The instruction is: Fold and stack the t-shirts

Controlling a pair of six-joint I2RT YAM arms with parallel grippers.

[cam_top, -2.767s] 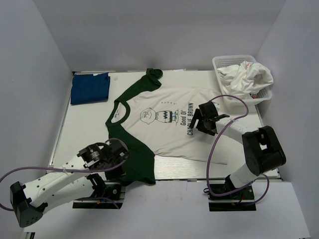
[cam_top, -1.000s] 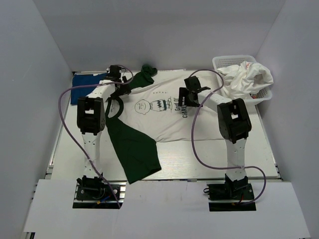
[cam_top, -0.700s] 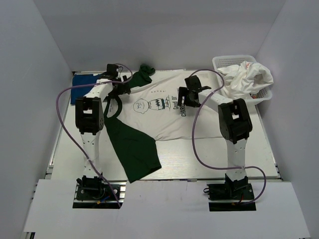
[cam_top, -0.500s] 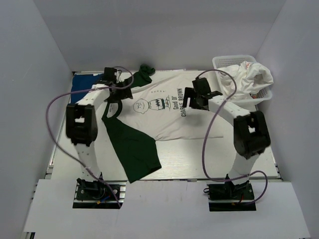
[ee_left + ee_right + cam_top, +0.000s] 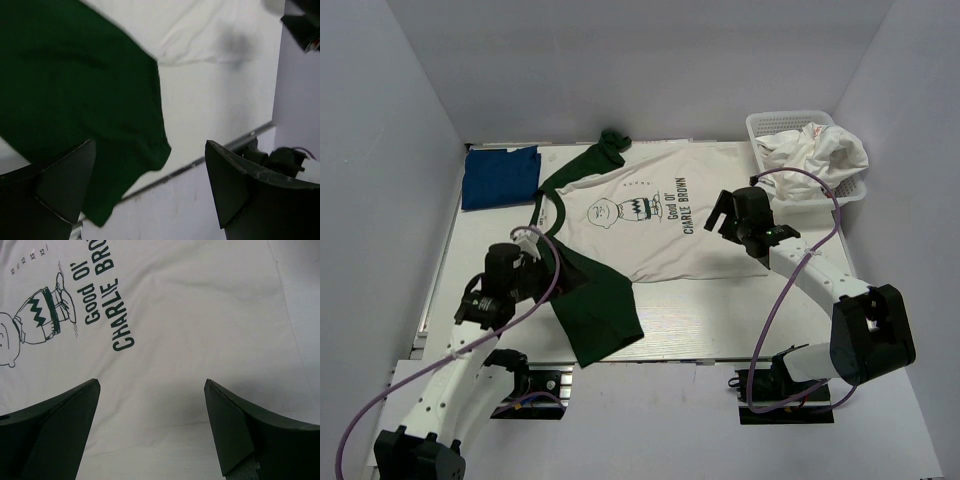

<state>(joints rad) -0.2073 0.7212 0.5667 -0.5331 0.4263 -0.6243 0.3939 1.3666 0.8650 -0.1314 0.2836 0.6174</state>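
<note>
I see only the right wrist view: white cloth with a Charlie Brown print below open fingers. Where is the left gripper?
Observer: The left gripper hangs open above the dark green sleeve at the near left side of the Charlie Brown t-shirt.
Operator: Is any shirt folded?
Observer: Yes, a dark blue t-shirt lies folded at the far left corner.
Operator: Are more shirts waiting?
Observer: White shirts are heaped in the white basket at the far right.

One green-sleeved shirt (image 5: 655,245), one blue shirt (image 5: 500,178), one basket (image 5: 780,117) of white shirts (image 5: 817,155).
</note>
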